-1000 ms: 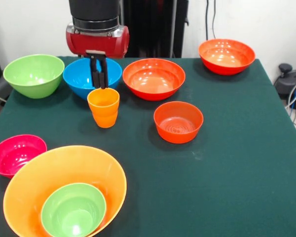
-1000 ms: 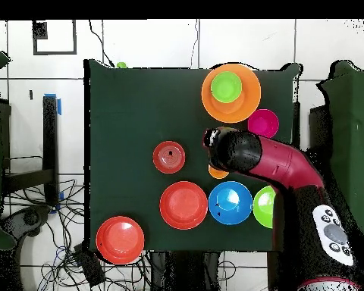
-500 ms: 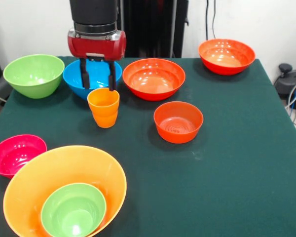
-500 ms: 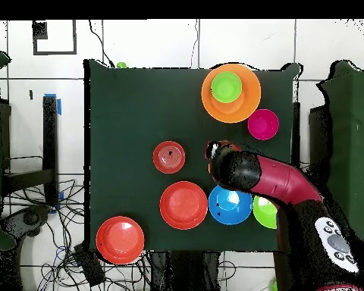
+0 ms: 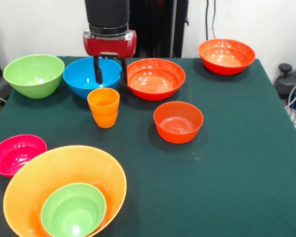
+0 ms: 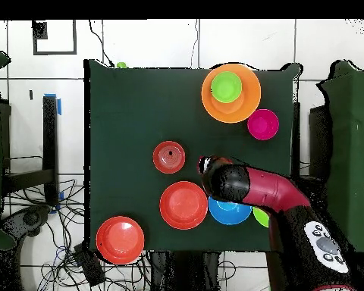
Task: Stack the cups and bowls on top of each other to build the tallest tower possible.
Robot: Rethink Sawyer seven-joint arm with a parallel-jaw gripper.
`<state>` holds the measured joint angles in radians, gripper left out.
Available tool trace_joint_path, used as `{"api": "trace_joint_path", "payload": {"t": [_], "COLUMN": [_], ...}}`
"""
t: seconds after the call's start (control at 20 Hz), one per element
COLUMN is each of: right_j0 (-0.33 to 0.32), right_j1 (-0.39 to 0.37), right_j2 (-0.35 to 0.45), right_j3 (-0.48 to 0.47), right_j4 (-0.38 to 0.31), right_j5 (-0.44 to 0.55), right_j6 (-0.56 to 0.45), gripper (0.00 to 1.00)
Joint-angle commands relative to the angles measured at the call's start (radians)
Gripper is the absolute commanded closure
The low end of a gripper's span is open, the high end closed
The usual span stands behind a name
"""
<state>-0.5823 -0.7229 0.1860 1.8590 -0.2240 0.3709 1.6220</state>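
An orange cup (image 5: 103, 107) (light, rigid, slippery plastic by its gloss, best pinched across its rim) stands upright left of centre, just nearer than the gripper (image 5: 109, 72), whose fingers hang spread and empty.

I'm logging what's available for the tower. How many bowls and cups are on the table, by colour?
Orange bowl: 1
Green bowls: 2
Blue bowl: 1
Pink bowl: 1
Red-orange bowls: 3
Orange cup: 1
Total: 9
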Motion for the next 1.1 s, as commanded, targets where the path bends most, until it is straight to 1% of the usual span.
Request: {"api": "trace_joint_path", "payload": {"t": [0.05,0.2,0.5,0.8,0.95,1.1], "right_j0": [0.059,0.07,0.088,0.105,0.155,0.168], "right_j1": [0.106,0.145,0.241,0.333,0.349,0.324], "right_j2": [-0.028,-0.044,-0.082,-0.108,-0.159,-0.184], "right_j3": [0.118,0.128,0.057,-0.008,-0.044,-0.045], "right_j4": [-0.082,-0.09,-0.122,-0.133,-0.137,-0.137], "right_j5": [-0.106,-0.169,-0.227,-0.282,-0.273,-0.25], "right_j6": [0.131,0.149,0.109,0.109,0.105,0.089], "gripper": [0.0,0.0,0.0,0.0,0.0,0.0]}}
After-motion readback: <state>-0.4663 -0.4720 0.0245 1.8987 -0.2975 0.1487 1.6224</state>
